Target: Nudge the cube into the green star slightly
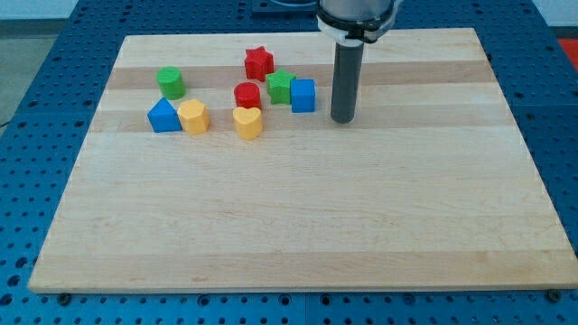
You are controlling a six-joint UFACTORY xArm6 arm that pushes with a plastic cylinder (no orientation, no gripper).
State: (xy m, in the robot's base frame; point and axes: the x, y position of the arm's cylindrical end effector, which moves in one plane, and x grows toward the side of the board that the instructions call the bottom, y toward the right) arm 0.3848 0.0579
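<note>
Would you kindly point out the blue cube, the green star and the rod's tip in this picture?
blue cube (pixel 303 96): camera view, on its front face.
green star (pixel 279 86): camera view, on its top, touching the cube's left side.
my tip (pixel 341 119): camera view, the rod's very end, right of the cube.

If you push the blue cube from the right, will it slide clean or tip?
The blue cube looks squat and flat-based, so it should slide. It seems to touch the green star, which would probably shift too. My tip sits just to its right.

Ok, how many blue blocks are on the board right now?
2. The blue cube touches the green star's right side, just left of my tip. The other blue block sits at the cluster's left end, against a yellow block. None look hidden.
</note>
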